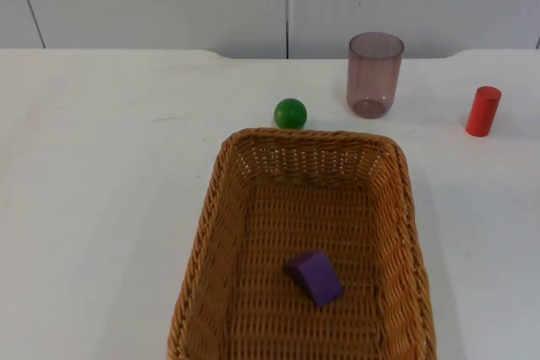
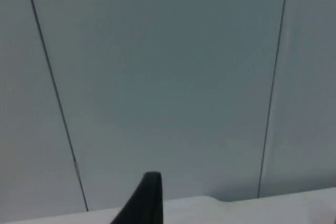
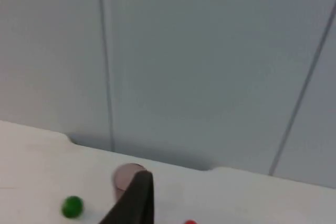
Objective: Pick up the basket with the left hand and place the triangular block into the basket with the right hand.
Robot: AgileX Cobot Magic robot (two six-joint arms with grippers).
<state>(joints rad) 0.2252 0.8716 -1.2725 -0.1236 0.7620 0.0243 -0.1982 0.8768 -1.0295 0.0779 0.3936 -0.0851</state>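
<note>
Top view: I see the wicker basket (image 1: 221,233) resting on the white table (image 1: 93,208), its near end cut off by the picture's edge. The purple triangular block (image 1: 315,276) lies inside it on the woven floor, toward the near end and a little right of centre, apart from the walls. Just behind the basket's far rim sits a green ball (image 1: 290,113), close to the rim but not touching as far as I can judge. Further back and to the right stands an upright translucent purple-grey cup (image 1: 375,74), and well to the right of it a red cylinder (image 1: 483,110), tilted slightly. The grey partition wall (image 1: 152,2) closes the table's far edge.

Left wrist view: the left gripper looks at the wall (image 2: 168,77) and a thin strip of table edge (image 2: 273,203). One black fingertip (image 2: 144,200) is visible; from this alone I cannot tell whether the jaws are open or closed, and nothing is seen between them.

Right wrist view: one black fingertip (image 3: 134,200) of the right gripper stands in front of the cup (image 3: 125,178). The green ball (image 3: 72,206) and a sliver of the red cylinder (image 3: 190,222) lie on the table (image 3: 31,156). Jaw state likewise cannot be told; the gripper appears raised, facing the wall (image 3: 210,66), well away from basket and block
</note>
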